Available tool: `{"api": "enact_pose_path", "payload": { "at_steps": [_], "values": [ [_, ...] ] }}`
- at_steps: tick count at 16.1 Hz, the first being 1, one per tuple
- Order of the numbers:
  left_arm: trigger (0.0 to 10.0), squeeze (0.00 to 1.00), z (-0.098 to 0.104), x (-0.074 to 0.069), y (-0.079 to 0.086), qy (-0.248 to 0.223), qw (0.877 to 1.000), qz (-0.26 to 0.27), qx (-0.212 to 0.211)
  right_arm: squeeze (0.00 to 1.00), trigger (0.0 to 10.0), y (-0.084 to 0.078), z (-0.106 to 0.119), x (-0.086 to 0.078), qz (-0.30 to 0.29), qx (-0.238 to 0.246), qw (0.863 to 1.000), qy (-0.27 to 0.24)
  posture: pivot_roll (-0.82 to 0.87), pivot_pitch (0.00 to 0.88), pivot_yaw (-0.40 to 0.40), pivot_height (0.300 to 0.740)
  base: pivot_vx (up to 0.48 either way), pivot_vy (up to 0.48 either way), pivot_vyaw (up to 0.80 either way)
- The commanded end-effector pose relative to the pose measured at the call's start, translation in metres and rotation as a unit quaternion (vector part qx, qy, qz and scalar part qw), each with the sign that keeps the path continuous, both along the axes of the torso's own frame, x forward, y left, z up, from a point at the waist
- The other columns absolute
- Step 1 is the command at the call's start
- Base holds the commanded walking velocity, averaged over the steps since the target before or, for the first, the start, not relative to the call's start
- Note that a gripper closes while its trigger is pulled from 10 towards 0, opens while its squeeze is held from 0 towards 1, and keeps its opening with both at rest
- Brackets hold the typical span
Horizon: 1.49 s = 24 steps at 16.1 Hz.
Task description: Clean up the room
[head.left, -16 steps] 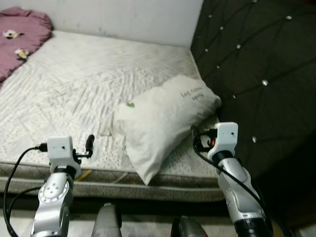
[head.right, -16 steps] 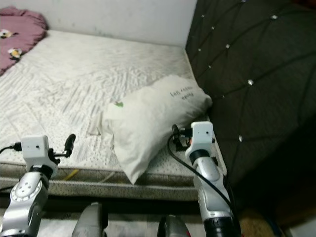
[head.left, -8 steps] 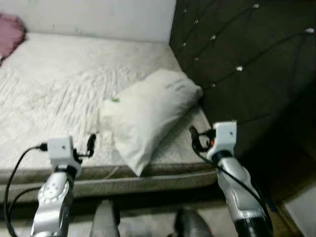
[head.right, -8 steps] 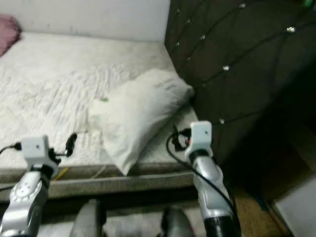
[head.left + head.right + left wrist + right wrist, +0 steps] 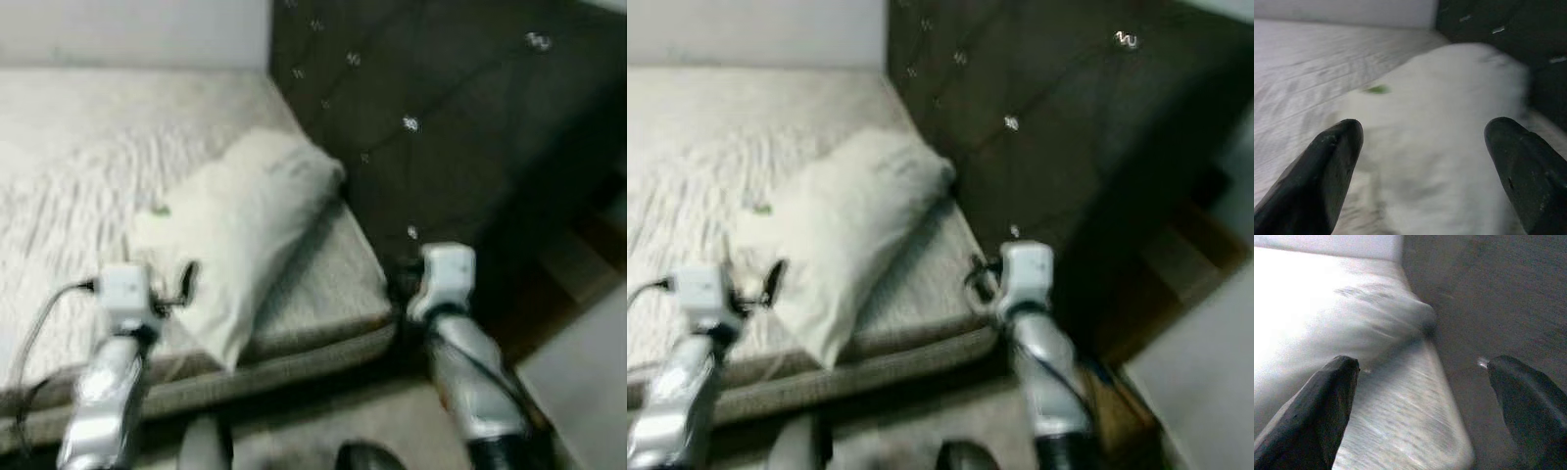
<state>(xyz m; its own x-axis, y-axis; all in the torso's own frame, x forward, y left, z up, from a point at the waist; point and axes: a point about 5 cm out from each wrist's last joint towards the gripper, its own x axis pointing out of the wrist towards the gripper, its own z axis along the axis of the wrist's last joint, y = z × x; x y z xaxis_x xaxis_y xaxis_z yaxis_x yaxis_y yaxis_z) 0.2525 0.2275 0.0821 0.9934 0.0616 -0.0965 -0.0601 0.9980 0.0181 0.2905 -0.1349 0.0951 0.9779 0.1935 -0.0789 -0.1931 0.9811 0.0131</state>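
A white pillow (image 5: 235,220) with a small green mark lies on the pale mattress (image 5: 69,166), its far end against the dark headboard. Both arms are held up in front of the bed's near edge. My left gripper (image 5: 1422,128) is open and empty, and it faces the pillow (image 5: 1440,142) from close by. My right gripper (image 5: 1422,364) is open and empty too. It points at the mattress corner (image 5: 1400,431) where the pillow's end meets the headboard. The head views are blurred.
A dark tufted headboard (image 5: 441,108) rises at the right of the bed. The mattress's front edge (image 5: 294,352) runs just ahead of the arms. A white wall (image 5: 127,29) stands behind the bed. Pale floor (image 5: 578,382) and something brown (image 5: 1190,255) lie at the right.
The camera has swung right, so the bed and pillow slid left in the picture and the pink blanket left the view. Both arms keep their pose, grippers still open.
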Motion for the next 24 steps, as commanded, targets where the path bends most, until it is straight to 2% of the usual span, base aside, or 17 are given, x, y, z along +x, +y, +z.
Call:
{"api": "enact_pose_path", "payload": {
  "at_steps": [1, 12, 15, 24],
  "values": [
    [10.0, 0.0, 0.0038, 0.0044, -0.0089, -0.008, 1.0, -0.011, -0.005, 0.0, 10.0, -0.011, 0.0029, -0.0007, -0.01, -0.013, 1.0, -0.008, 0.01, 0.0, -0.108, 0.641, 0.311, 0.0, 0.76],
    [10.0, 0.0, 0.0027, 0.0065, -0.0049, 0.0, 1.0, 0.001, 0.01, 0.0, 10.0, -0.0036, 0.0012, -0.0007, 0.023, -0.015, 1.0, -0.005, 0.02, 0.0, -0.111, 0.641, 0.028, 0.0, 0.74],
    [10.0, 0.0, 0.0031, 0.0043, -0.0066, -0.005, 1.0, -0.011, 0.001, 0.0, 10.0, -0.0067, 0.0006, 0.0004, 0.012, -0.007, 1.0, 0.0, 0.02, 0.0, -0.112, 0.641, 0.095, 0.0, 0.0],
    [10.0, 0.0, 0.0031, 0.0054, -0.0076, -0.006, 1.0, -0.019, -0.003, 0.0, 10.0, -0.0049, 0.0012, 0.0002, 0.017, -0.006, 1.0, -0.003, 0.02, 0.0, -0.11, 0.641, 0.363, 0.0, 0.0]
  ]
}}
